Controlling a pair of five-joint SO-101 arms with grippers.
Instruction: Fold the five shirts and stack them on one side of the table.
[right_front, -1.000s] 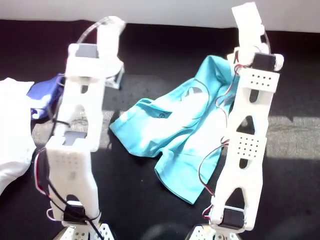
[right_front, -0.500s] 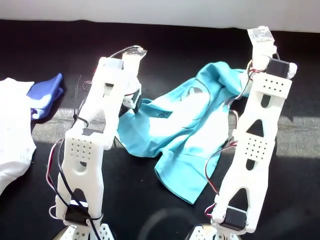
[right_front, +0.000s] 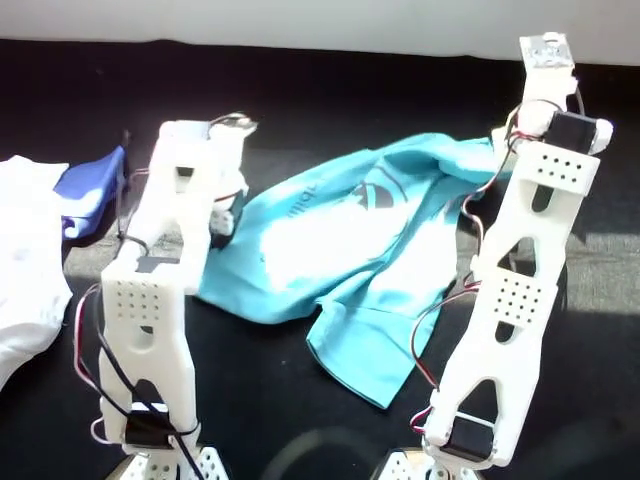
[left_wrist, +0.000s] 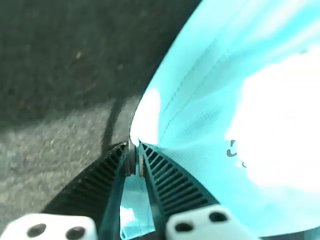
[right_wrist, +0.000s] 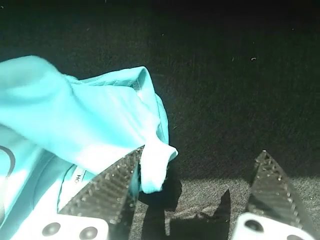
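In the last second the left claw (left_wrist: 134, 150) swung in, clamped on one edge of the turquoise shirt (right_front: 340, 240) and drew it flatter across the table (right_front: 330, 90), readying a fold, while the right claw (right_wrist: 200, 156) gapes beside the opposite corner.
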